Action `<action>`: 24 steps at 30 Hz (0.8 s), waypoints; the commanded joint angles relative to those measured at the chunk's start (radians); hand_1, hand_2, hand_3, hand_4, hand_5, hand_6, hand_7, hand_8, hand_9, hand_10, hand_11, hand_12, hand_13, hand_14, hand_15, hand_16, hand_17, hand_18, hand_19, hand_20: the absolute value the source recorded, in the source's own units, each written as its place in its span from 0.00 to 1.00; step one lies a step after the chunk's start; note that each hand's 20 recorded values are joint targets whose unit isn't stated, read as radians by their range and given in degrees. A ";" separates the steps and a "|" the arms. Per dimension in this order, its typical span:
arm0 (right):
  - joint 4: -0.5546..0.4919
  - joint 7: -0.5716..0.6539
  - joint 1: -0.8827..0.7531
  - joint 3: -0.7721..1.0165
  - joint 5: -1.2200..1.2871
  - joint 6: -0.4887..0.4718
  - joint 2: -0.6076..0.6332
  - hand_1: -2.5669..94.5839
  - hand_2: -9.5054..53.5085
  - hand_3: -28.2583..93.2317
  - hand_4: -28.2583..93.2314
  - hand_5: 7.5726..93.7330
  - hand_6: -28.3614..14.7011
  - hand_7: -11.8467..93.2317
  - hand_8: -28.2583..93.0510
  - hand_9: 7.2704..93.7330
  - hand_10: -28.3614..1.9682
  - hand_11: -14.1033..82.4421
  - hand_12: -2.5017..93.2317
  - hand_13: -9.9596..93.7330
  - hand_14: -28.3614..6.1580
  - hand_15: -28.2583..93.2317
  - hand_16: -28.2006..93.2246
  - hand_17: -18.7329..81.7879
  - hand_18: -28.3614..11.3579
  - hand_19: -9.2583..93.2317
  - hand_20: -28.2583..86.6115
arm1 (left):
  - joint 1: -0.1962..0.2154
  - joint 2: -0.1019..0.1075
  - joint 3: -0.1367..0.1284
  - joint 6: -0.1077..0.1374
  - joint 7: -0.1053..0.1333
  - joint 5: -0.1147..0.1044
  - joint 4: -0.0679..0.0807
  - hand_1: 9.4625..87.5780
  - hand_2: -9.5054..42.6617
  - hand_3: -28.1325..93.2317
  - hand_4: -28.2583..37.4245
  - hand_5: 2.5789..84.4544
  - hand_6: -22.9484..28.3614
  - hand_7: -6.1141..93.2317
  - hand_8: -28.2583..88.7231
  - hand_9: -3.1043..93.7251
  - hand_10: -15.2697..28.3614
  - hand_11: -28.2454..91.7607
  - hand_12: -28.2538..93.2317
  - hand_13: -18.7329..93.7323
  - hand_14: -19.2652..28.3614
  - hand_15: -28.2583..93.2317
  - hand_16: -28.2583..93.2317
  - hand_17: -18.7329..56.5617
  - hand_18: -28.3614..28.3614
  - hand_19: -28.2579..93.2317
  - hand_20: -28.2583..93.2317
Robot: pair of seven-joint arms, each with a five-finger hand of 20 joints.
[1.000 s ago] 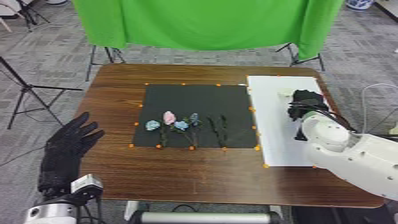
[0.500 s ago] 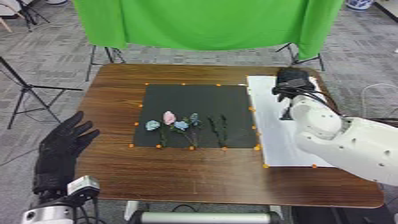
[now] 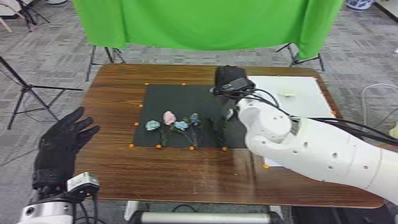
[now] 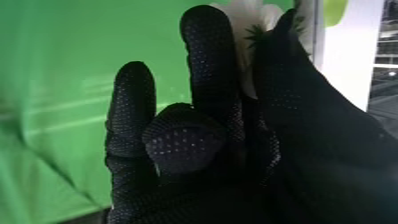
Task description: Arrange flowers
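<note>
White flower (image 4: 242, 14) I have clamped in right hand (image 3: 229, 76), above black mat (image 3: 160, 96); left hand (image 3: 67, 135) relaxed, fingers apart. Pinch is thin, so flower may turn; low right arm (image 3: 306, 152) may drag stems. I count: one white, one pink flower (image 3: 169, 117), three bluish flowers (image 3: 153, 125).

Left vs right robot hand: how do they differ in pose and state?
The right robot hand pinches a white flower between thumb and finger; the left robot hand holds nothing, fingers open. The right is by the far right corner of the black mat; the left is at the table's left edge. Both wear black gloves.
</note>
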 commanded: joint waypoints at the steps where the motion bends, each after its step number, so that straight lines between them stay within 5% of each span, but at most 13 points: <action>1: -0.013 0.083 -0.012 -0.076 0.041 0.037 0.037 0.57 0.00 0.90 0.00 0.89 0.71 0.34 0.24 1.00 0.72 0.28 0.36 0.87 0.74 0.90 0.36 0.51 0.27 1.00 0.28 | -0.011 -0.038 -0.035 -0.046 -0.050 0.019 0.003 0.20 0.29 0.92 0.11 0.44 0.63 0.23 0.14 0.40 0.78 0.46 0.30 0.41 0.94 0.65 0.15 0.13 0.91 0.71 0.22; 7: 0.001 0.102 0.006 -0.090 0.060 0.033 0.042 0.57 0.00 0.90 0.00 0.89 0.71 0.34 0.24 1.00 0.71 0.28 0.37 0.87 0.73 0.90 0.37 0.50 0.27 1.00 0.28 | -0.033 -0.035 -0.027 -0.051 -0.039 0.017 0.012 0.20 0.30 0.92 0.11 0.44 0.63 0.23 0.14 0.40 0.78 0.46 0.30 0.42 0.94 0.65 0.15 0.12 0.91 0.71 0.22; 24: 0.026 0.127 0.017 -0.105 0.086 0.127 -0.031 0.54 0.00 0.92 0.00 0.83 0.70 0.36 0.22 0.95 0.70 0.28 0.38 0.83 0.70 0.90 0.36 0.47 0.27 0.99 0.28 | -0.062 -0.044 -0.015 -0.063 -0.062 0.026 0.018 0.19 0.30 0.92 0.11 0.44 0.63 0.23 0.14 0.40 0.77 0.46 0.30 0.42 0.93 0.65 0.15 0.13 0.91 0.71 0.23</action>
